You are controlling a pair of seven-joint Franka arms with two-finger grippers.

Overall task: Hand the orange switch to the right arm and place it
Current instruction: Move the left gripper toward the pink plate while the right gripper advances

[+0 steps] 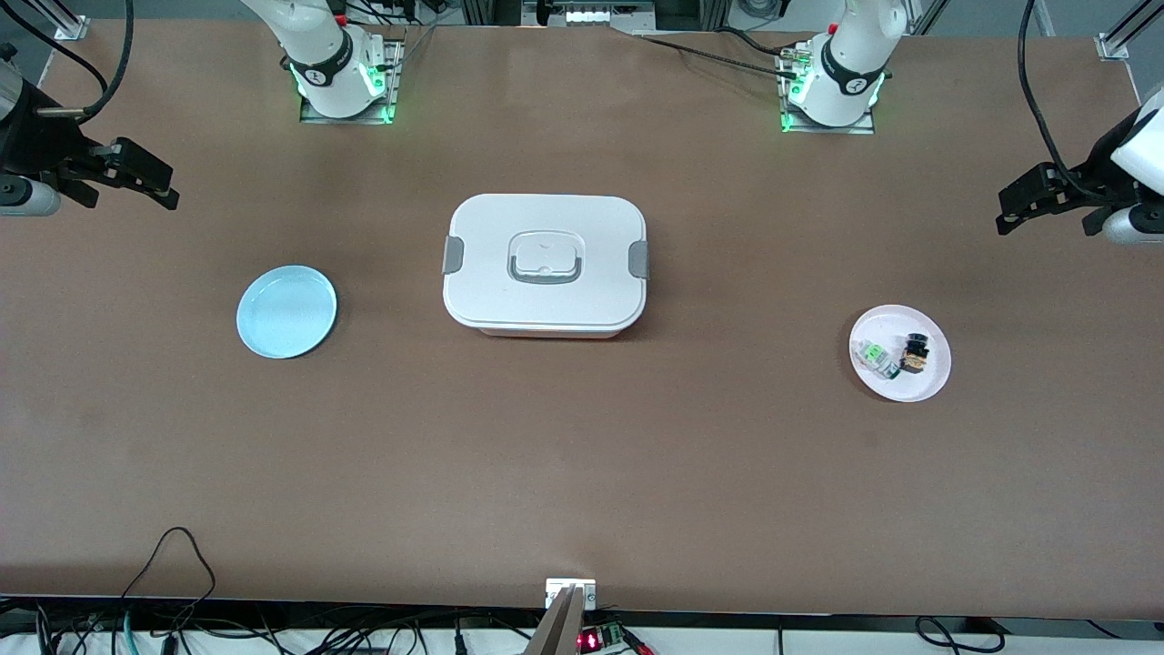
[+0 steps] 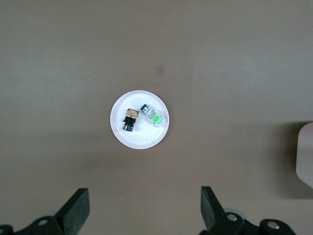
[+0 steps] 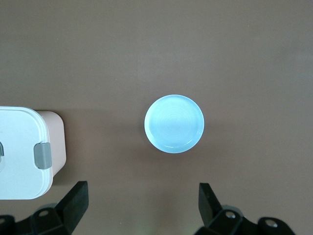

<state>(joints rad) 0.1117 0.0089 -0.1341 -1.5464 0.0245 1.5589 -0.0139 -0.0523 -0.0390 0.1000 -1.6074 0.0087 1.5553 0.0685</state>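
The orange switch (image 1: 914, 353) (image 2: 129, 119), a tiny black part with an orange section, lies on a small pale plate (image 1: 929, 387) (image 2: 142, 141) toward the left arm's end of the table. A green-and-white part (image 1: 875, 357) (image 2: 153, 116) lies beside it on the same plate. My left gripper (image 1: 1011, 211) (image 2: 143, 195) hangs high in the air at that end, open and empty, with the plate in its wrist view. My right gripper (image 1: 162, 186) (image 3: 142, 188) hangs high at the right arm's end, open and empty, looking down at a light blue plate (image 1: 286, 311) (image 3: 174, 123).
A white lidded box (image 1: 544, 264) (image 3: 19, 152) with grey latches and a handle stands at the table's middle, between the two plates. Cables run along the table edge nearest the front camera.
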